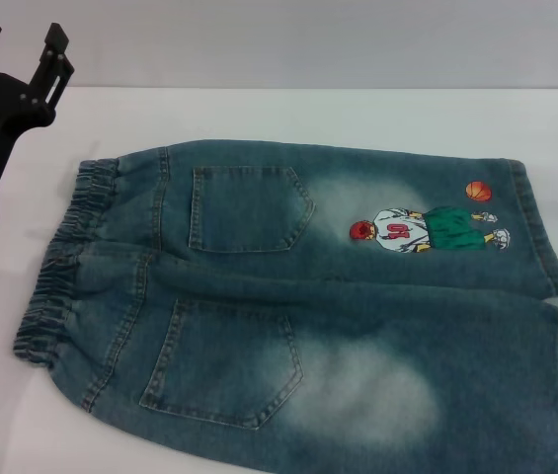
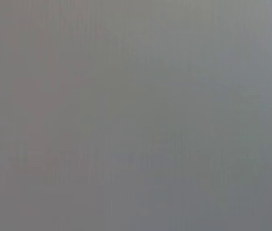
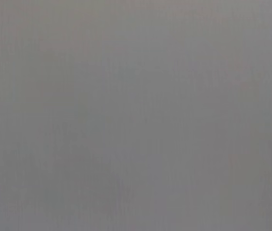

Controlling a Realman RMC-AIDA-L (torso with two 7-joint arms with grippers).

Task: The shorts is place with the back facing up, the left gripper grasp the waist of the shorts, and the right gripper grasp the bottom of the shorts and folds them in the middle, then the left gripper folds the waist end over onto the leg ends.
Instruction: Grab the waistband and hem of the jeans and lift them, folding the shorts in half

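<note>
Blue denim shorts (image 1: 298,306) lie flat on the white table (image 1: 358,114), back side up with two patch pockets showing. Their elastic waist (image 1: 56,267) points to the left and the leg ends (image 1: 545,286) to the right. A cartoon figure with a basketball (image 1: 427,227) is printed on the far leg. My left gripper (image 1: 22,39) hangs at the far left, above and behind the waist, open and holding nothing. The right gripper is out of view. Both wrist views show only plain grey.
The white table runs back to a grey wall (image 1: 308,39). The shorts reach the head view's near and right edges.
</note>
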